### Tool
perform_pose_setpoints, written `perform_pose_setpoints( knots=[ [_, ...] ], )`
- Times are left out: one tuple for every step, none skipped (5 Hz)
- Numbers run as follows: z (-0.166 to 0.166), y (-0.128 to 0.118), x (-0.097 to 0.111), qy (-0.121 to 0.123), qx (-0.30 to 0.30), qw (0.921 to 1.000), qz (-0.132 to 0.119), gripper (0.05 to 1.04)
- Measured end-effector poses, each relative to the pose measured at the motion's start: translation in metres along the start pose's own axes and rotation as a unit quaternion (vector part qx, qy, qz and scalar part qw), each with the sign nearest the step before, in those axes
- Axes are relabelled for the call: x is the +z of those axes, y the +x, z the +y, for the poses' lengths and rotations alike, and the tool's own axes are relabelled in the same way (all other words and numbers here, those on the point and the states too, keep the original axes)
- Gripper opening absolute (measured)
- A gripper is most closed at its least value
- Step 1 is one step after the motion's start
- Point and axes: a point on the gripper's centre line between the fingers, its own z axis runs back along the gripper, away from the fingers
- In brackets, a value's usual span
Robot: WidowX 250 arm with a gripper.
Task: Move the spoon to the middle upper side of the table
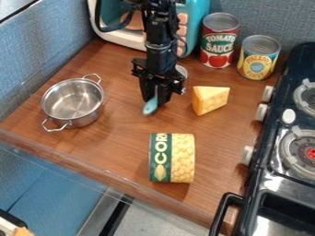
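This is a play kitchen set up on a wooden counter [113,150]. A black stove [278,119] with round burners [297,147] and side knobs [261,112] stands along the right, and a teal-and-white toy microwave [199,25] at the back. A metal pot [72,99], a cheese wedge [209,100], a red food can [219,45] and a corn can [183,158] add to the kitchen look, with blue, cloth-like walls [37,60] behind.

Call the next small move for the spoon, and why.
Probably opening the fingers to leave the spoon on the table. The gripper is right at the spoon, whose pale blue end pokes out below it, but this view doesn't settle whether the spoon is held.
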Motion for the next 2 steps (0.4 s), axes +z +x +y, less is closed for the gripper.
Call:
perform_pose_setpoints(
  knots=[
    [-0.001,-0.006,-0.002,0.001,0.005,1.0,0.005,0.976],
    [-0.003,-0.012,0.029,0.006,0.002,0.9997,-0.025,1.006]
  ],
)
